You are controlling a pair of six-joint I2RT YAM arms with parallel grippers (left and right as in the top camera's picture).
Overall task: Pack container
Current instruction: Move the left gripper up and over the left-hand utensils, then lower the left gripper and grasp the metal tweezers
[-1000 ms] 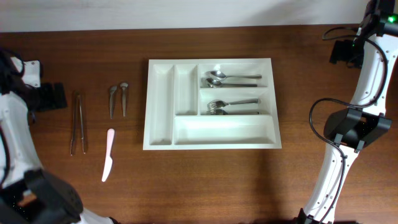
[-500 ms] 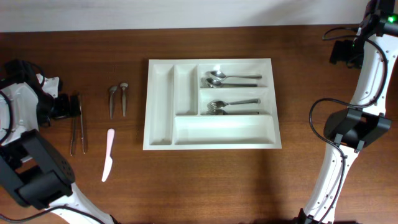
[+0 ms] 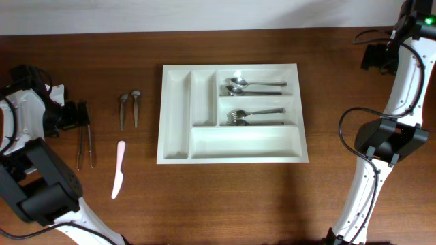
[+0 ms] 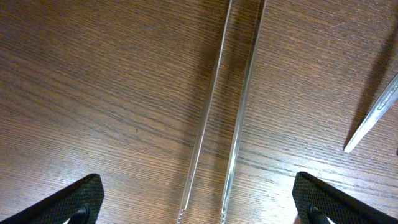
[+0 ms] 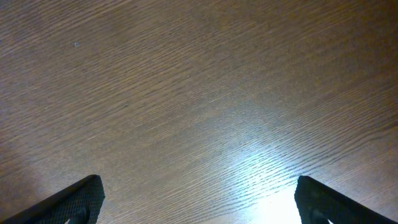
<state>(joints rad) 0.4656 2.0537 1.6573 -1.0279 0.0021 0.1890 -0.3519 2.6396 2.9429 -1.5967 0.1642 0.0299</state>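
Observation:
The container, a white five-compartment cutlery tray, lies mid-table. It holds spoons in its top right compartment and forks in the one below. Left of it lie two metal chopsticks, two small spoons and a pink knife. My left gripper is open over the far end of the chopsticks. In the left wrist view the chopsticks run between my open fingers. My right gripper is open at the far right, over bare wood.
A spoon handle tip shows at the right edge of the left wrist view. The right arm's base and cables stand at the right of the table. The table's back edge meets a pale wall.
My left arm has swung in from the far left edge to the upper end of the chopsticks. The right arm and the cutlery have not moved.

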